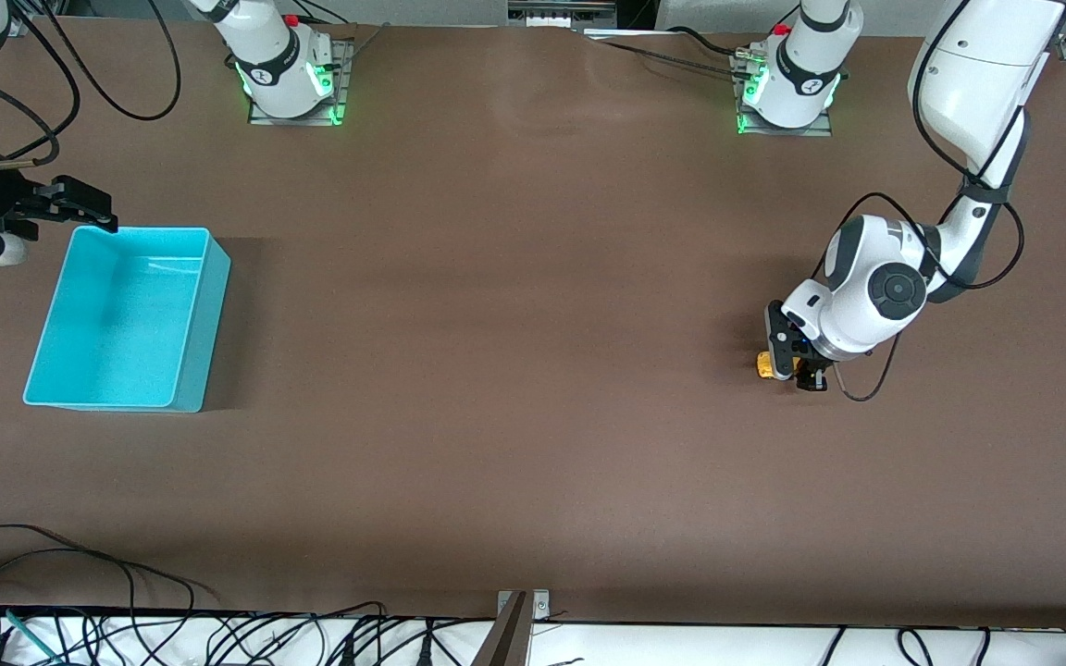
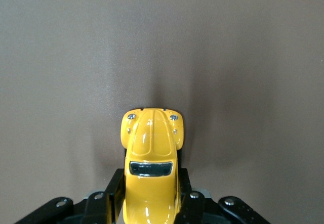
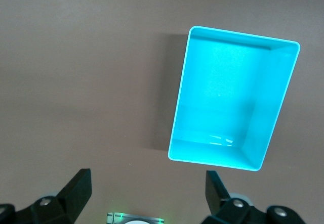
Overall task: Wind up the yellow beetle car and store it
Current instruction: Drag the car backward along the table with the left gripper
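Count: one yellow beetle car (image 1: 762, 364), one turquoise bin (image 1: 186, 319), two arms, two grippers.

Along the edge of the surface (image 1: 514, 388) nearest the front camera runs a white strip crowded with loose black cables (image 1: 218, 638); a dark metal bracket stands at its middle.

The yellow beetle car sits on the surface toward the left arm's end, about midway between the near and far edges. The left gripper (image 1: 790, 368) is down at the surface and clamped on the car's rear body; in the left wrist view the black fingers (image 2: 115, 193) press both flanks, with the bonnet and headlights projecting clear.

The turquoise bin, one open rectangular tub with nothing visible inside, stands toward the right arm's end. The right gripper (image 1: 93, 211) hangs over the bin's far corner, its jaws spread wide and holding nothing; the right arm waits.

Two arm bases with green lights stand along the far edge.

Surface: plain matt brown covering. No legible writing or brand marks can be read on any item.
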Robot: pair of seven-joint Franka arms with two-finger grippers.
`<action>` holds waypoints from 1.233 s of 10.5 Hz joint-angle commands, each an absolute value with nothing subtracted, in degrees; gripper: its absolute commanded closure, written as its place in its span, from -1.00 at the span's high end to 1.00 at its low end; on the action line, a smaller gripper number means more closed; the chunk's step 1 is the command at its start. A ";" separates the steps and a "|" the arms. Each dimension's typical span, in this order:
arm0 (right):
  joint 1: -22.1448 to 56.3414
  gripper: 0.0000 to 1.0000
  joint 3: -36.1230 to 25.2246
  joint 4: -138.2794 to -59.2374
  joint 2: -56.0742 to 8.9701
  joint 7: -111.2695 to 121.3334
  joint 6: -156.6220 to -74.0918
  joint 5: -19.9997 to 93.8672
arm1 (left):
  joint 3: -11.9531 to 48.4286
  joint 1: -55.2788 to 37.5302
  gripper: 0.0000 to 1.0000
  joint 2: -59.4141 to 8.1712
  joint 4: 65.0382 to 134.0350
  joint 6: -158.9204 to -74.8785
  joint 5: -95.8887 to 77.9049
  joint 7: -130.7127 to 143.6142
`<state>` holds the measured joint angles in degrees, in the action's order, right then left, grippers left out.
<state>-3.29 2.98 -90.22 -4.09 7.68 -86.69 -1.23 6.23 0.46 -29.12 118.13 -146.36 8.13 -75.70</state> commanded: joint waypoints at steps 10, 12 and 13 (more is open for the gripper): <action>-3.43 1.00 2.90 -90.97 -3.60 8.53 -87.10 -0.35 | 5.71 14.91 -0.67 -35.41 113.04 -146.78 9.58 -94.63; -3.43 1.00 2.90 -90.88 -3.60 8.53 -87.10 -0.35 | 5.71 19.06 -0.66 -37.17 110.84 -146.86 9.58 -99.82; -3.43 1.00 2.90 -90.97 -3.60 8.53 -87.10 -0.35 | 5.71 20.73 -0.66 -38.13 110.13 -146.95 9.58 -101.32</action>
